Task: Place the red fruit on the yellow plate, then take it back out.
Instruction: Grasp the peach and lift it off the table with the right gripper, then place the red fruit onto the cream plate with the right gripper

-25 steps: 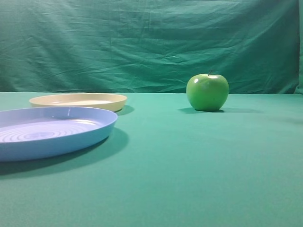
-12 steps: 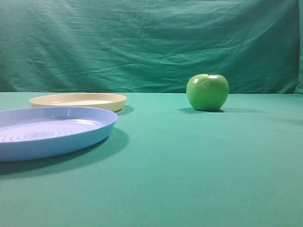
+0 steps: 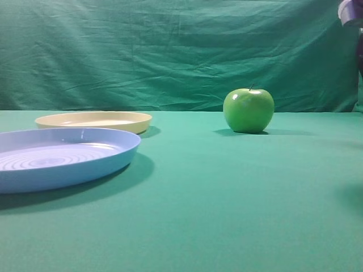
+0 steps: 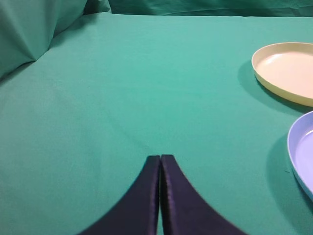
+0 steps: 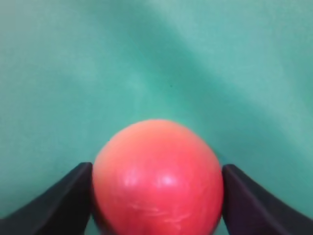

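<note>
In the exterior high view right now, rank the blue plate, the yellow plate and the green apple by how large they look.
1. blue plate, cut off at the left edge and nearest the camera, which inflates it.
2. yellow plate, wider than the apple but thin edge-on and farther back.
3. green apple, narrowest, though the tallest.

The left gripper [image 4: 160, 159] has smooth, matte black fingers that curve and taper to narrow tips. The right gripper [image 5: 157, 169] shows the same dark, wedge-shaped fingers [image 5: 63, 203]. In the exterior high view a pale lilac-grey rounded casing [image 3: 350, 12] shows at the upper right corner.

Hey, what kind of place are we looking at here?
Probably a staged robot test bench, not a kitchen: a green cloth covers the table and backdrop, and the only props are a yellow plate, a blue plate, a green apple and a red fruit.
</note>
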You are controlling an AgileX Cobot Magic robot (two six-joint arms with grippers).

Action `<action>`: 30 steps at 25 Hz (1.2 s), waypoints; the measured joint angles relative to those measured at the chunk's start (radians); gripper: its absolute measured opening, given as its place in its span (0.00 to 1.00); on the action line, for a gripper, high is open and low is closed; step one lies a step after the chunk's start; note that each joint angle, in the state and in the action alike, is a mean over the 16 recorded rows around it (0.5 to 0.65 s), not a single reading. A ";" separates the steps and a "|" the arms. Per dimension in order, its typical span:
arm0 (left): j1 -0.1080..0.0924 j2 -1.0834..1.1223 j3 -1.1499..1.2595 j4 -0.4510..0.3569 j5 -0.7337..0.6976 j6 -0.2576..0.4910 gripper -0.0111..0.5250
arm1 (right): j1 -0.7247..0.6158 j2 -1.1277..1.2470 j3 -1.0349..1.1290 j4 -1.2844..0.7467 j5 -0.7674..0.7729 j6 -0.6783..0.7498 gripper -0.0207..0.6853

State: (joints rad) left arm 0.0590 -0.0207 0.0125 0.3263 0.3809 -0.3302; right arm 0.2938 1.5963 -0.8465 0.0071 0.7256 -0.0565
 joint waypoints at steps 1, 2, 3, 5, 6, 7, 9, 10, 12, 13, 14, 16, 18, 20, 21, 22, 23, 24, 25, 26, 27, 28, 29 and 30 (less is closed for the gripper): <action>0.000 0.000 0.000 0.000 0.000 0.000 0.02 | 0.000 0.004 -0.011 0.000 0.005 0.001 0.56; 0.000 0.000 0.000 0.000 0.000 0.000 0.02 | 0.001 0.007 -0.025 -0.001 0.011 0.001 0.53; 0.000 0.000 0.000 0.000 0.000 0.000 0.02 | 0.002 0.009 -0.042 -0.001 0.019 0.000 0.49; 0.000 0.000 0.000 0.000 0.000 0.000 0.02 | 0.008 0.013 -0.084 -0.001 0.039 -0.003 0.42; 0.000 0.000 0.000 0.000 0.000 0.000 0.02 | 0.013 0.014 -0.108 0.000 0.049 -0.007 0.38; 0.000 0.000 0.000 0.000 0.000 0.000 0.02 | 0.020 0.015 -0.135 0.001 0.060 -0.011 0.35; 0.000 0.000 0.000 0.000 0.000 0.000 0.02 | 0.038 0.017 -0.197 0.004 0.081 -0.022 0.31; 0.000 0.000 0.000 0.000 0.000 0.000 0.02 | 0.049 0.019 -0.232 0.006 0.092 -0.027 0.29; 0.000 0.000 0.000 0.000 0.000 0.000 0.02 | 0.077 0.026 -0.308 0.009 0.112 -0.038 0.28; 0.000 0.000 0.000 0.000 0.000 0.000 0.02 | 0.094 0.032 -0.349 0.010 0.122 -0.044 0.28; 0.000 0.000 0.000 0.000 0.000 0.000 0.02 | 0.111 0.039 -0.392 0.011 0.131 -0.050 0.27; 0.000 0.000 0.000 0.000 0.000 0.000 0.02 | 0.150 0.061 -0.480 0.014 0.146 -0.064 0.27; 0.000 0.000 0.000 0.000 0.000 0.000 0.02 | 0.193 0.092 -0.572 0.016 0.159 -0.080 0.26; 0.000 0.000 0.000 0.000 0.000 0.000 0.02 | 0.237 0.133 -0.666 0.018 0.169 -0.095 0.27; 0.000 0.000 0.000 0.000 0.000 0.000 0.02 | 0.260 0.158 -0.713 0.019 0.173 -0.101 0.27; 0.000 0.000 0.000 0.000 0.000 0.000 0.02 | 0.281 0.185 -0.761 0.020 0.177 -0.107 0.27; 0.000 0.000 0.000 0.000 0.000 0.000 0.02 | 0.302 0.215 -0.808 0.020 0.181 -0.112 0.27; 0.000 0.000 0.000 0.000 0.000 0.000 0.02 | 0.322 0.247 -0.856 0.021 0.185 -0.117 0.27; 0.000 0.000 0.000 0.000 0.000 0.000 0.02 | 0.342 0.280 -0.902 0.021 0.189 -0.123 0.27; 0.000 0.000 0.000 0.000 0.000 0.000 0.02 | 0.360 0.315 -0.947 0.022 0.193 -0.129 0.27; 0.000 0.000 0.000 0.000 0.000 0.000 0.02 | 0.377 0.351 -0.991 0.022 0.196 -0.136 0.27; 0.000 0.000 0.000 0.000 0.000 0.000 0.02 | 0.393 0.387 -1.033 0.023 0.198 -0.143 0.27; 0.000 0.000 0.000 0.000 0.000 0.000 0.02 | 0.408 0.423 -1.072 0.024 0.198 -0.150 0.27; 0.000 0.000 0.000 0.000 0.000 0.000 0.02 | 0.422 0.459 -1.108 0.026 0.198 -0.158 0.27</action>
State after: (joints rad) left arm 0.0590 -0.0207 0.0125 0.3263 0.3809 -0.3302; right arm 0.7159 2.0551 -1.9545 0.0329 0.9233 -0.2140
